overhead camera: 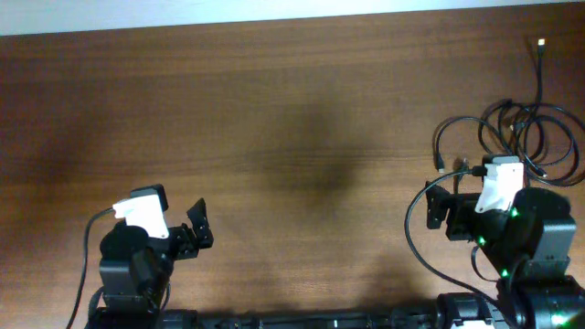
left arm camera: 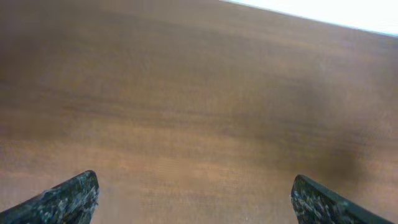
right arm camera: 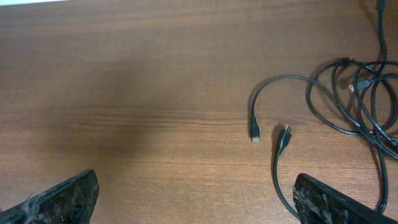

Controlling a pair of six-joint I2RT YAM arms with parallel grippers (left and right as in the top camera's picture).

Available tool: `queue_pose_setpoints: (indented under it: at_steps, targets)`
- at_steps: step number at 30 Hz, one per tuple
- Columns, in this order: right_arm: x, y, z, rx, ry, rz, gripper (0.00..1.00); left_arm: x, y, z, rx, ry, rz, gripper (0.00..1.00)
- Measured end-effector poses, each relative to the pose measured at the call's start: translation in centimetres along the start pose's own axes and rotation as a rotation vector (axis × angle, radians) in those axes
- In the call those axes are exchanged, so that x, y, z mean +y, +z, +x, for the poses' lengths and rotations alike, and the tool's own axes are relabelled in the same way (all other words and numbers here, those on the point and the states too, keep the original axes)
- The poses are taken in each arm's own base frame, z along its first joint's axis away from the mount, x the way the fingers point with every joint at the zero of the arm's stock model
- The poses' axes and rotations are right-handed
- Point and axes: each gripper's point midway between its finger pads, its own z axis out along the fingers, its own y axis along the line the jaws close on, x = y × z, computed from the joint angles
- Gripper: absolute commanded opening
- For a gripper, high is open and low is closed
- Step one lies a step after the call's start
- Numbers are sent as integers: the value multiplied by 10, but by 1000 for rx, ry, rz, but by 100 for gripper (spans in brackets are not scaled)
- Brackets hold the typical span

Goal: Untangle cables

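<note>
The left pincer [left arm camera: 196,190] is held wide open and empty, pointed toward 12 o'clock in the overhead view. The right pincer [right arm camera: 196,186], likewise spread and empty, is pointed toward 12. The cables [overhead camera: 530,137] are coiled on the counter [overhead camera: 292,110] at 1 o'clock from it.

one left gripper [left arm camera: 195,194], one right gripper [right arm camera: 196,194], one table [overhead camera: 292,110], several tangled cables [right arm camera: 283,137].

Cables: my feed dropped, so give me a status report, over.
Left gripper open, empty, far from the tangle. Right gripper open, empty, near the loose ends. Cables tangled on the table, right side, untouched. Nothing in the way.
</note>
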Motion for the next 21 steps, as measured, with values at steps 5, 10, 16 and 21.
queue_pose_setpoints:
  at_steps: [5, 10, 16, 21]
  targets:
    - [-1, 2, 1, 8, 1, 6, 99, 0, 0, 1, 5, 0, -2, 99]
    - [-1, 2, 2, 8, 1, 6, 99, 1, 0, 2, 8, 0, -3, 99]
    - [-1, 2, 2, 8, 1, 6, 99, 1, 0, 3, 10, 0, -3, 99]
    - [-1, -4, 4, -2, -1, 6, 99, 1, 0, 3, 13, 0, -3, 99]
